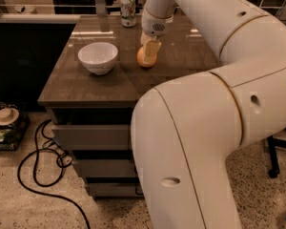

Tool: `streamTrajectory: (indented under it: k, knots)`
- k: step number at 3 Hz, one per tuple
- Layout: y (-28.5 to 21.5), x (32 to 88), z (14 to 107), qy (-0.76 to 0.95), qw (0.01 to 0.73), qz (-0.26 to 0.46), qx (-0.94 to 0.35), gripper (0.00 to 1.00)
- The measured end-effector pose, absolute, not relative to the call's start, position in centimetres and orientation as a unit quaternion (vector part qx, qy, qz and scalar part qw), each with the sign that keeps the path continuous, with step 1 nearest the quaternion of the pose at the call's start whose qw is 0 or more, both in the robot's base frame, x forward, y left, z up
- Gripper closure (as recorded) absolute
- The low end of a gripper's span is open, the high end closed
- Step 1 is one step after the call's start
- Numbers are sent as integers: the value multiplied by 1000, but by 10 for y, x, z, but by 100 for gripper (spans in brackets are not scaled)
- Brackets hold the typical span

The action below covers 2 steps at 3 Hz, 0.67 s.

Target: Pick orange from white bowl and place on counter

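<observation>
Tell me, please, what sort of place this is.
Probably an office or lab: a drawer cabinet, loose cable on the floor, a chair base. The pincer is at the orange on the counter.

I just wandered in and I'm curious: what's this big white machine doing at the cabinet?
A white robot arm reaches over the glossy grey-brown counter top. Its gripper is down at a small round orange fruit, at counter level just right of a glossy white ceramic bowl. The bowl looks empty, so the fruit is already out. A printed drink can stands behind.
</observation>
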State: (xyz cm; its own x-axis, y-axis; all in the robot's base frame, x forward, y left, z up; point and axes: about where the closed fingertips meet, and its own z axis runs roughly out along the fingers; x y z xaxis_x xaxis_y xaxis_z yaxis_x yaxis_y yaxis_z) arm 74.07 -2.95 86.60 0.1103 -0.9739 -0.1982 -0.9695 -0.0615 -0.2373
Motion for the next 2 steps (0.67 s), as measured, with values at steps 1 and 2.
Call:
streamTrajectory:
  k: [1, 2]
  knots:
    - [-29, 741, 864, 667, 156, -7, -729, 0]
    - [-29, 741, 864, 667, 156, -7, -729, 0]
